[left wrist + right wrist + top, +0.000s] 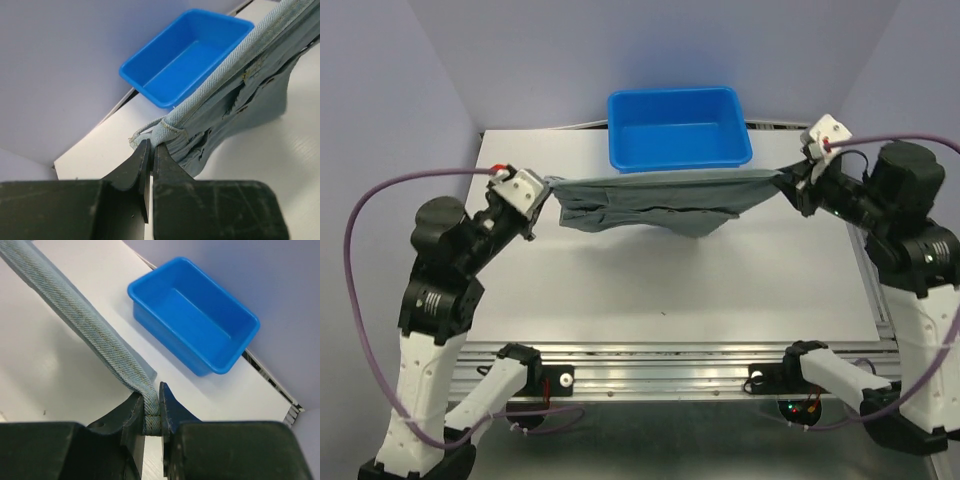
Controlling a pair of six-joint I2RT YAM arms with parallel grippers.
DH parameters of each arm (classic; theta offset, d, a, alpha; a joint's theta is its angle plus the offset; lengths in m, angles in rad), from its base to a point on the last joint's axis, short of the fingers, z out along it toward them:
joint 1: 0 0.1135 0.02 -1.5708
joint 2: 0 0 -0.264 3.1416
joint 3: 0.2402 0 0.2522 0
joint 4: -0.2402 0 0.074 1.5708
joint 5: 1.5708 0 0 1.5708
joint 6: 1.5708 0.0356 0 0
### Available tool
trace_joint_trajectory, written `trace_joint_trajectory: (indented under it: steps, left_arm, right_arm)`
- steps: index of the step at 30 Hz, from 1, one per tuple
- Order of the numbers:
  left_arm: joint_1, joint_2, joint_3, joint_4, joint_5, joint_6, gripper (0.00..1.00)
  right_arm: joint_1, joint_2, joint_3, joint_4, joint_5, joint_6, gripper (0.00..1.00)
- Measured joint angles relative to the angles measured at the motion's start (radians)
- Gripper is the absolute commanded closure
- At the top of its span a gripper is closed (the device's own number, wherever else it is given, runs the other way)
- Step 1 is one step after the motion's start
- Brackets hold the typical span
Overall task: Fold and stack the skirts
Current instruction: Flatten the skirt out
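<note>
A grey-blue denim skirt [655, 202] hangs stretched between my two grippers, lifted above the white table, its side edge taut along the top. My left gripper [548, 186] is shut on the skirt's left waistband corner; the left wrist view shows the jaws [151, 148] pinching the cloth [240, 90]. My right gripper [788, 177] is shut on the hem end of the side edge; the right wrist view shows the cloth [90, 325] clamped between the jaws [151, 402]. The skirt's lower part sags in folds toward the table.
A bright blue plastic tub [677, 128] stands at the back middle of the table, just behind the skirt; it also shows in the left wrist view [187, 55] and in the right wrist view [195, 315]. The white table [670, 290] lies below the skirt. Lilac walls surround.
</note>
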Motion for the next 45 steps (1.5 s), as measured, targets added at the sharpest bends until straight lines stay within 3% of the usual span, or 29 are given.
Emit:
trace_joint_trajectory:
  steps: [7, 12, 18, 21, 26, 31, 32, 34, 39, 42, 43, 45]
  left_arm:
    - [0.0, -0.239, 0.004, -0.11, 0.11, -0.021, 1.0]
    - [0.0, -0.272, 0.076, -0.188, 0.123, -0.061, 1.0]
    - [0.0, -0.191, 0.033, -0.219, 0.127, -0.064, 1.0]
    - [0.0, -0.056, -0.078, -0.176, 0.107, -0.057, 1.0]
    - [0.001, 0.32, -0.148, -0.045, 0.034, -0.056, 0.99]
    - [-0.002, 0.755, -0.003, 0.018, -0.028, -0.05, 0.66]
    - [-0.002, 0.802, 0.042, 0.023, -0.034, -0.045, 0.5]
    - [0.001, 0.845, 0.092, 0.042, -0.056, -0.032, 0.37]
    - [0.014, 0.731, 0.086, 0.025, -0.09, -0.014, 0.35]
    - [0.018, 0.564, -0.008, 0.015, -0.118, -0.002, 0.37]
    - [0.018, 0.522, -0.042, 0.006, -0.12, 0.003, 0.38]
    - [0.018, 0.459, -0.103, -0.016, -0.121, 0.009, 0.41]
  right_arm:
    - [0.0, -0.155, 0.078, -0.169, -0.115, -0.002, 0.99]
    - [0.0, -0.176, 0.128, -0.217, -0.154, 0.012, 0.99]
    - [0.0, -0.166, -0.131, -0.128, -0.078, 0.002, 0.99]
    - [0.0, -0.069, -0.292, -0.031, -0.005, -0.002, 0.99]
    - [-0.005, 0.18, -0.475, 0.143, 0.126, -0.007, 0.99]
    - [-0.007, 0.422, -0.504, 0.28, 0.246, -0.024, 0.99]
    - [-0.007, 0.447, -0.507, 0.302, 0.266, -0.028, 0.96]
    - [-0.008, 0.472, -0.518, 0.326, 0.313, -0.038, 0.94]
    - [-0.018, 0.479, -0.568, 0.334, 0.415, -0.058, 0.85]
    - [-0.021, 0.479, -0.634, 0.312, 0.472, -0.075, 0.61]
    - [-0.021, 0.479, -0.647, 0.284, 0.479, -0.081, 0.48]
    - [-0.021, 0.479, -0.654, 0.211, 0.478, -0.096, 0.39]
